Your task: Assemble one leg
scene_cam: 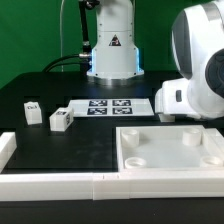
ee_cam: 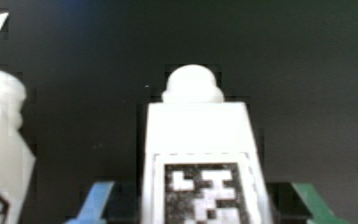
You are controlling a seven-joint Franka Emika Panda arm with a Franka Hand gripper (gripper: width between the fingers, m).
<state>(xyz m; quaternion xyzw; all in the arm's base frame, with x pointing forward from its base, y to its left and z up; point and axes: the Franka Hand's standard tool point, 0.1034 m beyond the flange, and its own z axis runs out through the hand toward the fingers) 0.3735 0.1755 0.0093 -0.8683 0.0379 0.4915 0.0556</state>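
The leg (ee_cam: 202, 130) sits between the fingers (ee_cam: 98, 200) of the claw (ee_cam: 202, 205). The claw has closed on the leg and seems clamped. I judge the work barely begun: the leg is only just gripped and the tray (scene_cam: 170, 172) has bare sockets. Both views show this leg and the claw, while the exterior view gives the arm (scene_cam: 195, 70), the tray and a spare leg (scene_cam: 60, 120) on the desk (scene_cam: 60, 85) at its left.

Marker board (scene_cam: 112, 106) on black table (scene_cam: 70, 150), white tray-like piece (scene_cam: 172, 160) nearby.
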